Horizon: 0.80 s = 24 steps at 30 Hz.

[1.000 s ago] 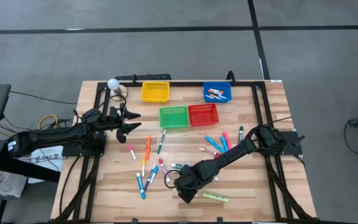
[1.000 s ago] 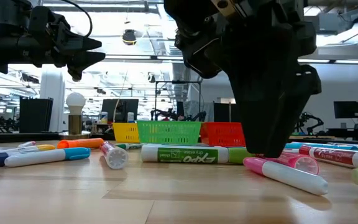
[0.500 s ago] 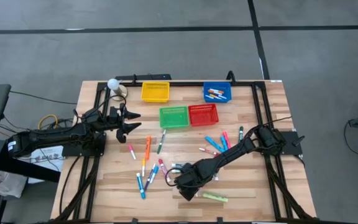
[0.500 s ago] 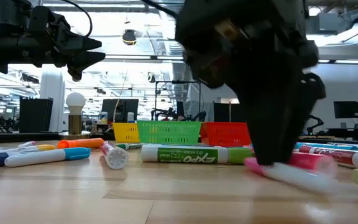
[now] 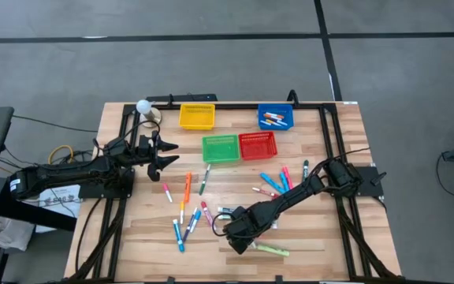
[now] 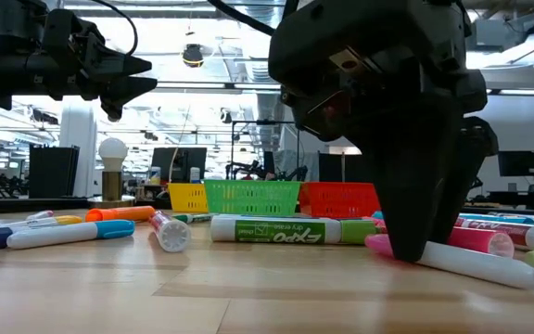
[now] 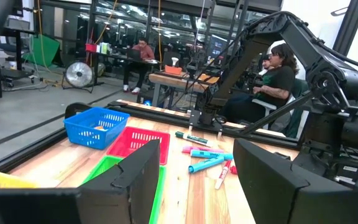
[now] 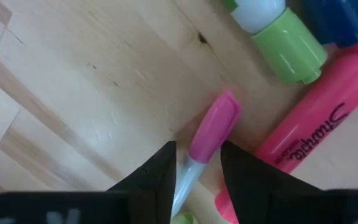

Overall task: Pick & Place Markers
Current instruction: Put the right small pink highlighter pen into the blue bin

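Observation:
Markers lie scattered on the wooden table: one group (image 5: 184, 211) left of centre, another (image 5: 279, 181) right of it. My right gripper (image 5: 240, 237) is down at the table near the front. Its open fingers stand narrowly on either side of a pink-capped, white-barrelled marker (image 8: 214, 132), which lies flat in the low view (image 6: 476, 266). My left gripper (image 5: 164, 155) hovers open over the table's left side, away from the markers, its fingers spread in the left wrist view (image 7: 194, 180). My right gripper comes at the marker from above, pointing down, fingers across it where the pink cap meets the white barrel (image 8: 188, 169). One finger (image 8: 160, 177) lies against the barrel; a sliver of wood shows beside the other. The marker lies flat on the table.
Four mesh baskets stand toward the far edge: yellow (image 5: 196, 117), blue (image 5: 276, 118) with markers inside, green (image 5: 220, 147), red (image 5: 257, 145). A pink highlighter (image 8: 309, 130) and a green-capped marker (image 8: 284, 38) lie close by the right gripper. A yellow-green marker (image 5: 273, 250) lies nearer the front.
The right gripper has stayed low at the table and shifted slightly toward the right edge. The pink-capped marker under it has slid along the table, its white barrel end now reaching farther out past the gripper. The pink highlighter behind it has also shifted.

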Each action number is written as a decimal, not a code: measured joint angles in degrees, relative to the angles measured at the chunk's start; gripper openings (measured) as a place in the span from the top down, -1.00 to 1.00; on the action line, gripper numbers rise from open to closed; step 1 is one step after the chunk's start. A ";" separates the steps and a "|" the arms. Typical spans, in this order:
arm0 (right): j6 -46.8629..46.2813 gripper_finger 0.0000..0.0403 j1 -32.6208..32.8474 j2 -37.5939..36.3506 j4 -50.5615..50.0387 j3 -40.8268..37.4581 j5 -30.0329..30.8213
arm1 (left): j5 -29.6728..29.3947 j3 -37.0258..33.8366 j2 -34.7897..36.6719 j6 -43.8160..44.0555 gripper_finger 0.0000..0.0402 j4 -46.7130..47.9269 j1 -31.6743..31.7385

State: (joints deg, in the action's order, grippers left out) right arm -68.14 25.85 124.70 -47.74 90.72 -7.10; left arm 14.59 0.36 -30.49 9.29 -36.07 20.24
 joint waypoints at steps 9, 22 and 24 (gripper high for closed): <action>-0.89 0.81 -0.13 0.04 -0.25 -0.09 2.23 | 0.00 -0.02 0.01 -0.01 -0.02 0.00 -0.01; 3.64 0.83 -1.75 0.25 0.21 4.20 -3.06 | 0.00 -0.02 0.01 -0.01 -0.02 0.00 -0.01; 6.05 0.87 -2.10 0.11 -0.64 6.30 -6.04 | 0.00 0.00 -0.01 -0.01 -0.02 0.00 -0.01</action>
State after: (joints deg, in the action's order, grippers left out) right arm -62.09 23.74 124.81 -48.38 97.02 -13.14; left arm 14.59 0.36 -30.50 9.28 -36.07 20.23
